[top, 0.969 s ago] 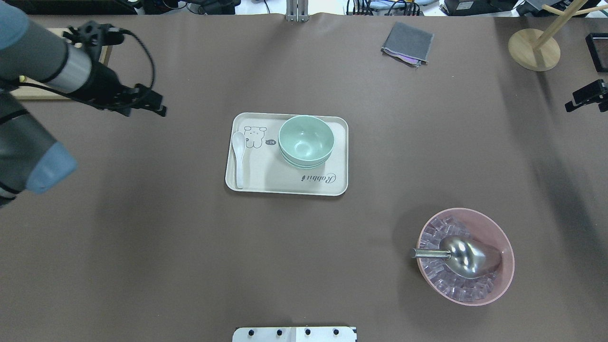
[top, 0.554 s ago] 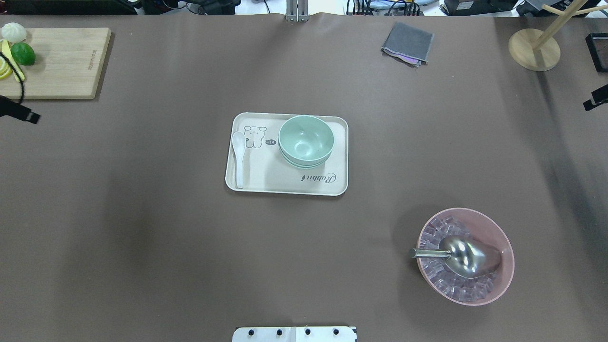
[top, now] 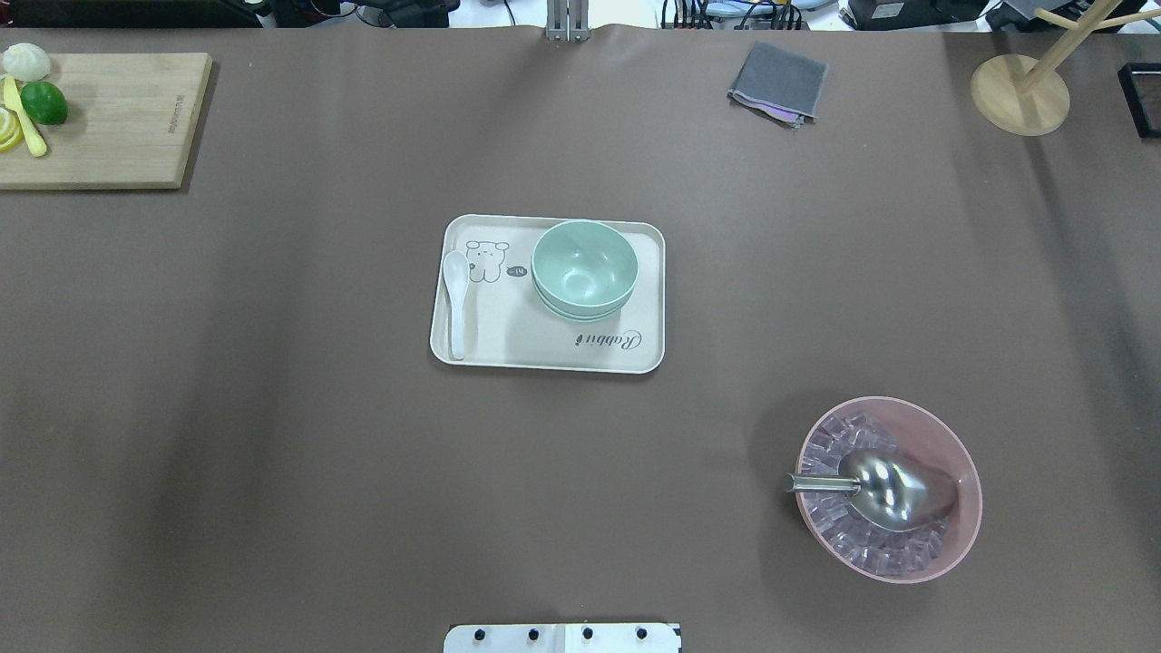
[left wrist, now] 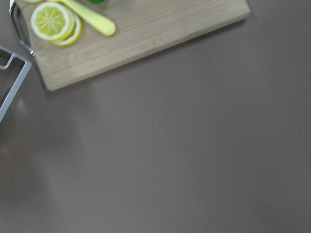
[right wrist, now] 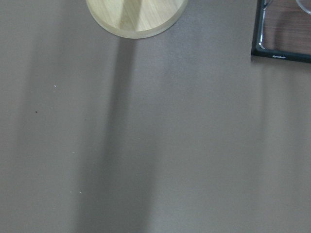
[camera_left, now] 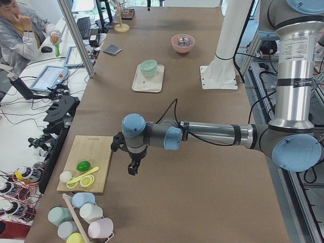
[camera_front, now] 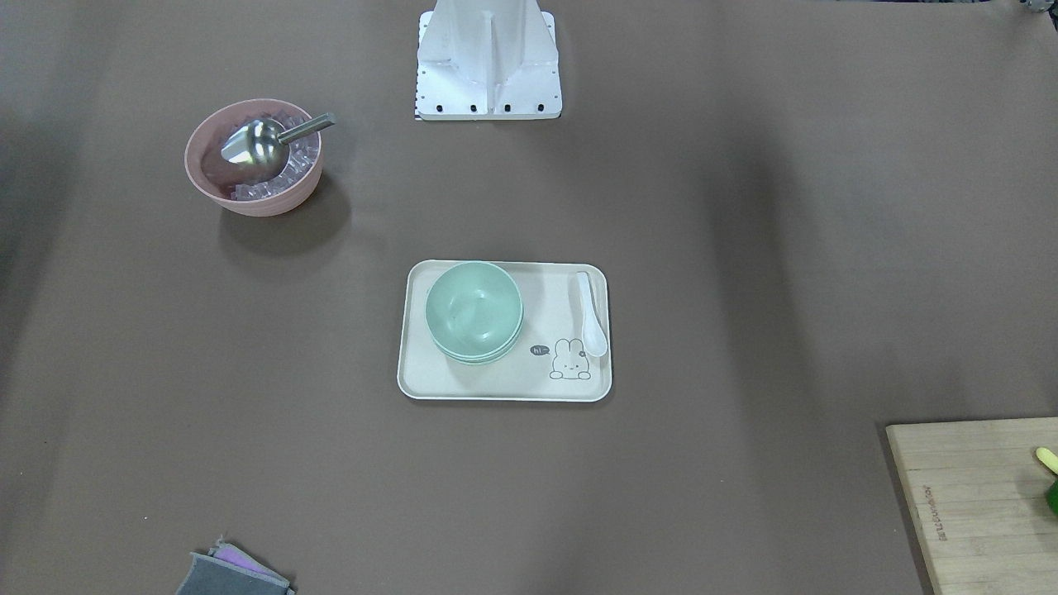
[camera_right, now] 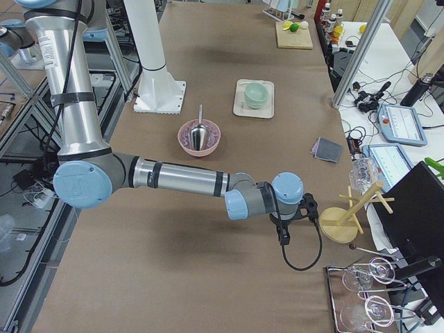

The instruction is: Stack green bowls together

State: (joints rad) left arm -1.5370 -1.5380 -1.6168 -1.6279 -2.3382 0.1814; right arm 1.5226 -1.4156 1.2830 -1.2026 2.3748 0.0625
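Bowls (top: 584, 269) sit nested upright, openings facing up, on tray (top: 508, 337).

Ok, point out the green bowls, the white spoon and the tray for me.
green bowls (top: 582, 269): overhead view, inside of the top bowl of the stack.
white spoon (top: 457, 308): overhead view, middle of its handle.
tray (top: 501, 316): overhead view, bare floor between spoon and bowls.

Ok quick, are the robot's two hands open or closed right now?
Left hand: cannot be told; it hangs near the cutting board.
Right hand: cannot be told; it hangs near the wooden stand.
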